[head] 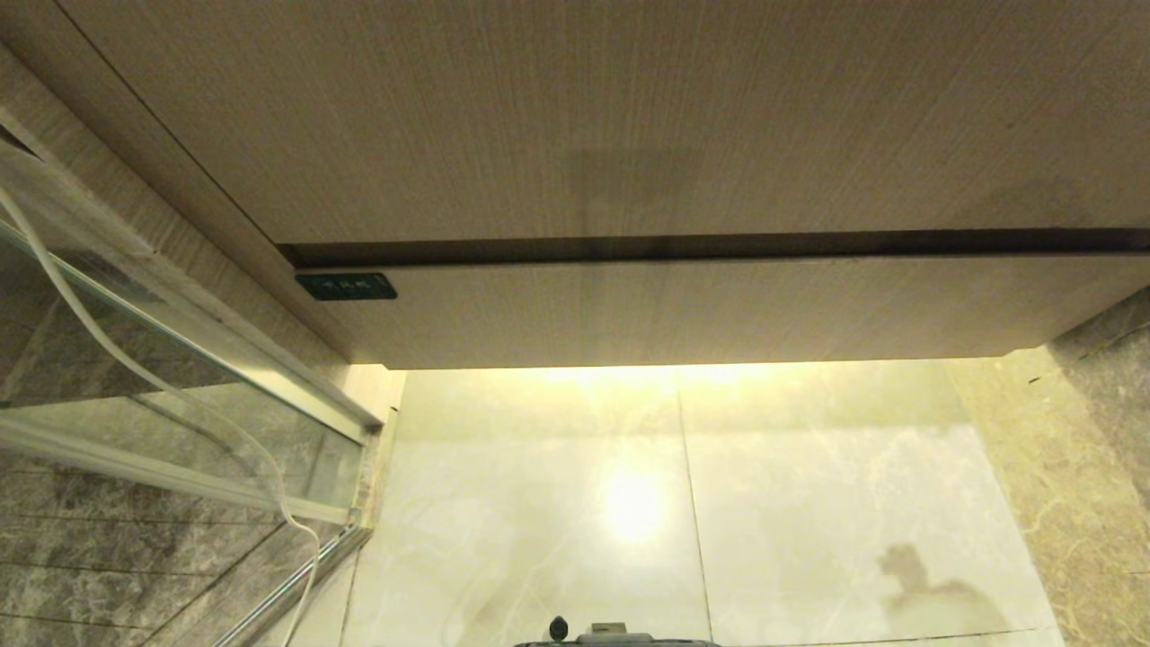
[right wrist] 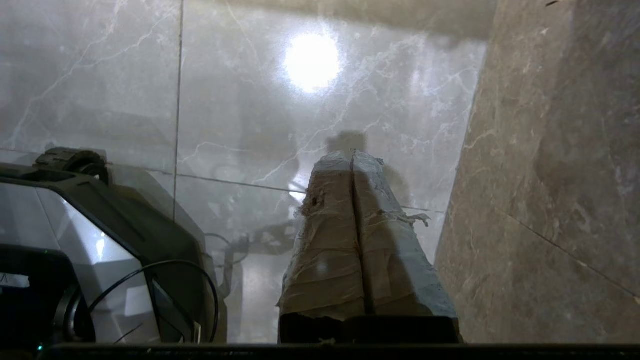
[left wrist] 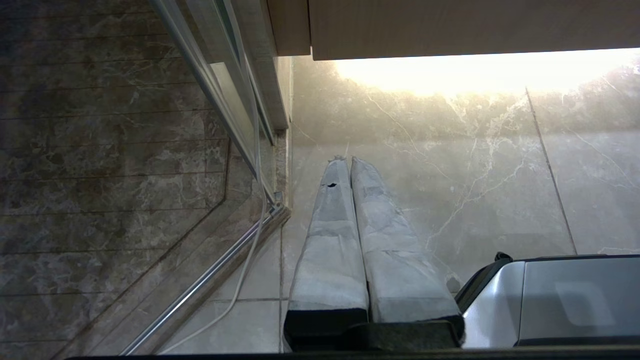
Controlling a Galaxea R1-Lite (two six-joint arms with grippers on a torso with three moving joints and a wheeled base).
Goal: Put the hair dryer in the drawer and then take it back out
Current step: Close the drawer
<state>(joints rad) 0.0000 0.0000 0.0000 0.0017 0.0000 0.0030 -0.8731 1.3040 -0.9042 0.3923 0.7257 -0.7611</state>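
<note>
Drawer [head: 701, 305] not quite shut under the taller wood panel [head: 584, 117], black label [head: 346, 286] at 9 o'clock on its front. Hair dryer nowhere in view. Left gripper [left wrist: 345, 160] and right gripper [right wrist: 352, 155] both pointing at the marble floor [head: 809, 503], fingers pressed together, holding nothing. Probably closing the drawer.

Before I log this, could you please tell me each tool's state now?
Left tool: closed, holding nothing, above the floor.
Right tool: closed, holding nothing.
</note>
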